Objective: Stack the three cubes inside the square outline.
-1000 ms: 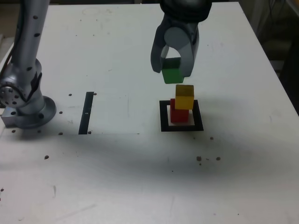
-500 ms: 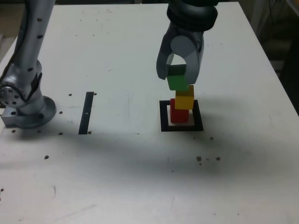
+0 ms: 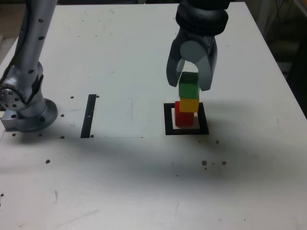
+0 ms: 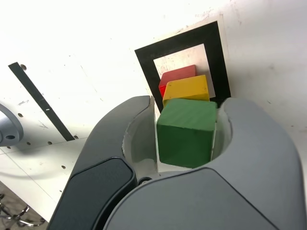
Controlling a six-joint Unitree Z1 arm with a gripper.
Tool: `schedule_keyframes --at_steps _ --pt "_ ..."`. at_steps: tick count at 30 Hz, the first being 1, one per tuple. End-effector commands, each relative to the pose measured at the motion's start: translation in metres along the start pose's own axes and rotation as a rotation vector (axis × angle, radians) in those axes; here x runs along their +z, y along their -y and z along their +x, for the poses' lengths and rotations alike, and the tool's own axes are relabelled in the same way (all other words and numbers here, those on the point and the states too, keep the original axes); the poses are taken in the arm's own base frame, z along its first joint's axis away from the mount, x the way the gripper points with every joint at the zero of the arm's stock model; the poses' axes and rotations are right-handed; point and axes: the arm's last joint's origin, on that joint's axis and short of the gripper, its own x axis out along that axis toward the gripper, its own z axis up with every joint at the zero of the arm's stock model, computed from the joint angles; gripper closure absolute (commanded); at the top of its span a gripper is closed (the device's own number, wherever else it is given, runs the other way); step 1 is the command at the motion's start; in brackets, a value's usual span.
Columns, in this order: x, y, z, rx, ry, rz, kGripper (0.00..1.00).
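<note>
A small matte green cube [image 3: 188, 89] is seen between the two grey curved fingers of the tool [image 3: 190, 86], resting on top of a matte yellow cube [image 3: 189, 104] of the same size, which in turn sits on a matte red cube [image 3: 183, 116]. The three-block column stands directly below the tool, on the pale centre of a flat square outline with a thick black frame [image 3: 168, 120]. In the wrist view the green cube [image 4: 185, 132] is framed by the tool [image 4: 187, 139], with a thin gap visible along each side of the block, so the jaws appear slightly parted and no firm clamping on the cube is shown. In that same view the yellow cube [image 4: 187, 89] and the red cube [image 4: 176, 76] are seen offset from the green one rather than squarely aligned, and the black square outline [image 4: 147, 62] surrounds them. The tool is pointed down at the white, speckled surface [image 3: 144, 182]. Well away from the tool, toward the exterior view's left, a narrow straight black strip [image 3: 89, 115] is laid flat on the surface, and further to that side the silver base of the arm [image 3: 24, 103] is mounted.
</note>
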Motion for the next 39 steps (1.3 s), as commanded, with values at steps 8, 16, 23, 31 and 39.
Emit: schedule_keyframes --at_steps 8,16,23,31,39 --pt "0.000 0.001 0.001 0.000 0.002 0.003 0.01" --pt "-0.010 0.002 -0.009 0.028 0.042 0.001 0.01" --pt "-0.032 0.005 -0.020 0.050 0.060 -0.003 0.01" --pt "-0.061 0.004 -0.022 0.062 0.044 -0.022 0.01" --pt "-0.102 0.004 -0.010 0.059 -0.001 -0.059 0.01"
